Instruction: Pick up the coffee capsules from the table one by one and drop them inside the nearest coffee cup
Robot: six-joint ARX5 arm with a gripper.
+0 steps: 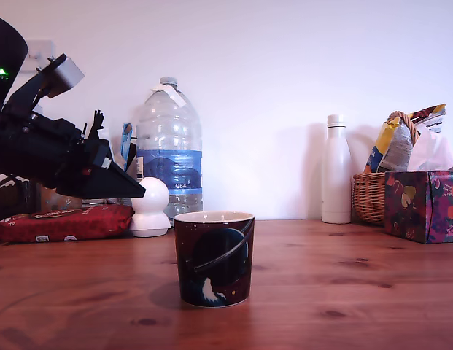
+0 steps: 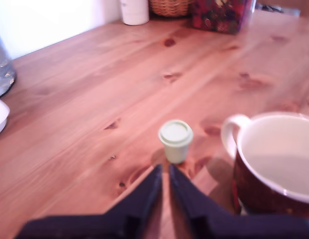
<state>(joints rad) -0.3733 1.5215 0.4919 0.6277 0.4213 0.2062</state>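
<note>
The gripper is nearly closed and holds nothing, its tips aimed at the coffee capsule. The capsule stands rim-up on the counter at the coffee cup's nine o'clock, just beside the handle.

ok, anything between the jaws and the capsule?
Nothing. In the wrist view only bare table separates the nearly closed gripper from the upright capsule. The cup sits off to one side.
</note>
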